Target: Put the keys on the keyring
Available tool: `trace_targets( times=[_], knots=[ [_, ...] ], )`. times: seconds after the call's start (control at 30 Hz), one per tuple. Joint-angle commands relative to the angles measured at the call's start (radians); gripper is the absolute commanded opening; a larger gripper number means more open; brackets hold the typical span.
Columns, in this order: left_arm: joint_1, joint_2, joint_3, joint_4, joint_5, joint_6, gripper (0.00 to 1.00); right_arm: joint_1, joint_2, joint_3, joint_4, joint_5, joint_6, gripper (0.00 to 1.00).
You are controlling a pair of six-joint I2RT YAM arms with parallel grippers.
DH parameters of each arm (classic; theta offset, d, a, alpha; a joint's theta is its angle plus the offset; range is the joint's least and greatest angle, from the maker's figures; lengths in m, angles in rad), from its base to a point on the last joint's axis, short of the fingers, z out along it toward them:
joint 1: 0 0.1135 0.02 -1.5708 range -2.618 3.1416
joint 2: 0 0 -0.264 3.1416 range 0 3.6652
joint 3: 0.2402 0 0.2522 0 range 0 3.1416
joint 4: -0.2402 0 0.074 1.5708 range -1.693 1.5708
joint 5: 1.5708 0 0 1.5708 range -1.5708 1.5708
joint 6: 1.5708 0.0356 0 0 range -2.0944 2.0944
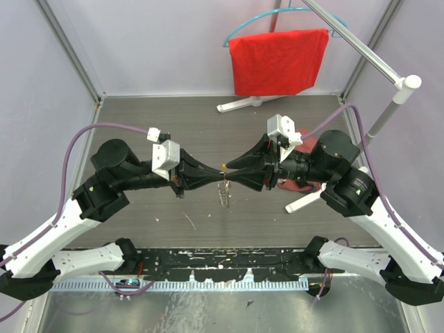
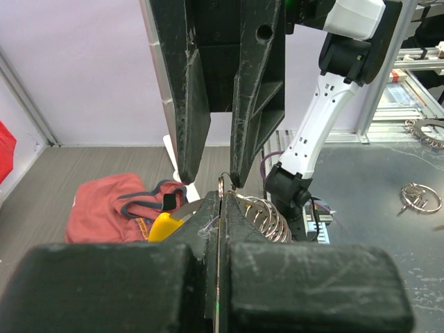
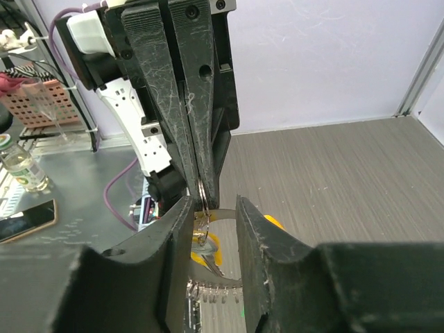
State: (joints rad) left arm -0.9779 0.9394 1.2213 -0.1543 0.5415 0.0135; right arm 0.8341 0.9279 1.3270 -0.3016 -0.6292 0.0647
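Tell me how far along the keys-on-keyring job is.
Done: the keyring is held up, pinched in the left gripper. In hand: the right gripper is open astride it. Left: keys dangle below, but whether they are fully threaded on is unclear.

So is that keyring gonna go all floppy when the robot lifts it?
Partly, probably. In the top view the lower part of the keyring hangs straight down below the left gripper, so it likely dangles and swings. The thin loop it pinches looks like stiff wire. It seems light, since a fingertip pinch carries it.
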Motion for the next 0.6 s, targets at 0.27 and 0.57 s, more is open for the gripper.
trace_targets(
  times=[0.27, 0.57],
  knots=[
    [-0.002, -0.007, 0.016, 0.055, 0.021, -0.011, 0.0, 0.002, -0.003, 0.001, 0.029, -0.039, -0.017, 0.28],
    [-0.004, -0.002, 0.017, 0.055, 0.025, -0.011, 0.0, 0.002, 0.006, -0.006, 0.036, -0.057, -0.011, 0.29]
  ],
)
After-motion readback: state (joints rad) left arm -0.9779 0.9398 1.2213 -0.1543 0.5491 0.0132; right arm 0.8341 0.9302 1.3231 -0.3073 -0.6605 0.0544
